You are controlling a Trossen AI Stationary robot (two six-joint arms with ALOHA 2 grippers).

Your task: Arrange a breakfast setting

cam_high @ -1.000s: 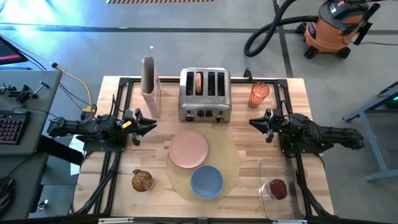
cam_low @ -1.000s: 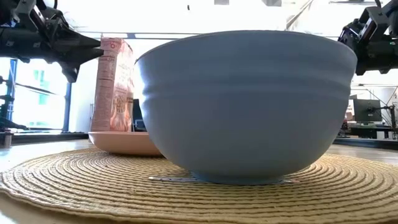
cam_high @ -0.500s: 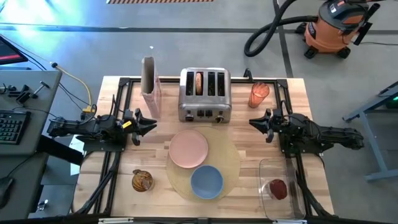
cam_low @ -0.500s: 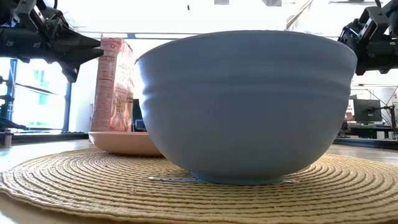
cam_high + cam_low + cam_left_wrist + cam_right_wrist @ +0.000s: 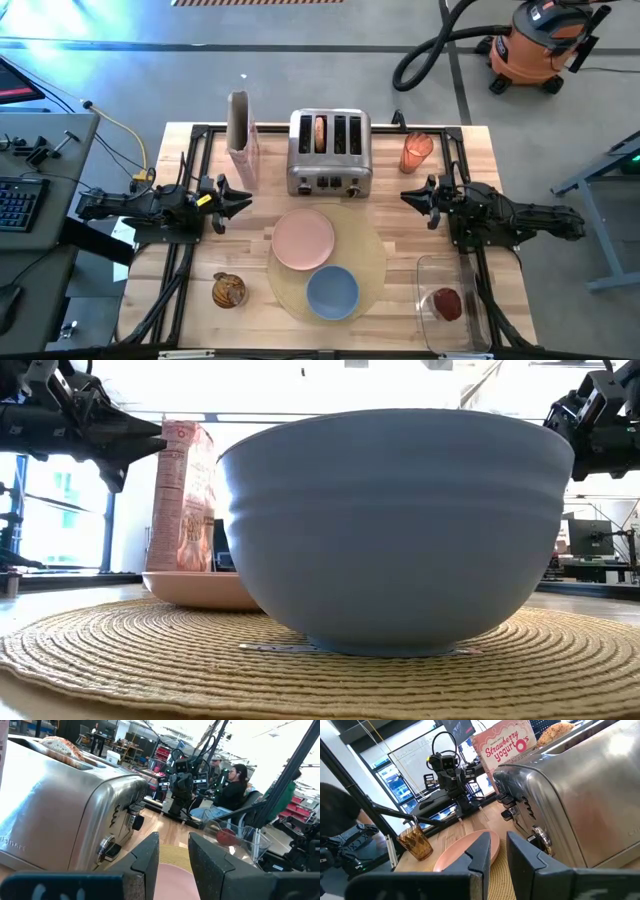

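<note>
Nearest the front edge, on the round tan placemat (image 5: 375, 262): blue bowl (image 5: 332, 291), upright, filling most of the low view. Left of it, off the mat, on the bare wooden tabletop (image 5: 175, 290): amber glass (image 5: 229, 291). At the front right corner: clear container (image 5: 432, 272) with the red fruit (image 5: 446, 303) lying inside.

Just behind the bowl and touching or nearly touching it: pink plate (image 5: 303, 240), partly on the mat, overhanging the mat's far left rim.

Midway back, well apart on either side of the plate: left pincer (image 5: 243, 201) and right pincer (image 5: 408, 196), both raised above the tabletop and pointing inward toward each other. Fingers of each parted by a narrow gap in the wrist views, grasping nothing.

Farther back, centred: four-slot steel toaster (image 5: 330, 152), with a slice of bread standing in its second slot from the left. To its left: cereal box (image 5: 240, 135), upright. To its right, near the far right corner: orange translucent cup (image 5: 416, 151).

Beyond the tabletop, on the grey floor: orange shop vacuum (image 5: 540, 45) with black hose. Across the room in the left wrist view: seated person (image 5: 231, 790).
</note>
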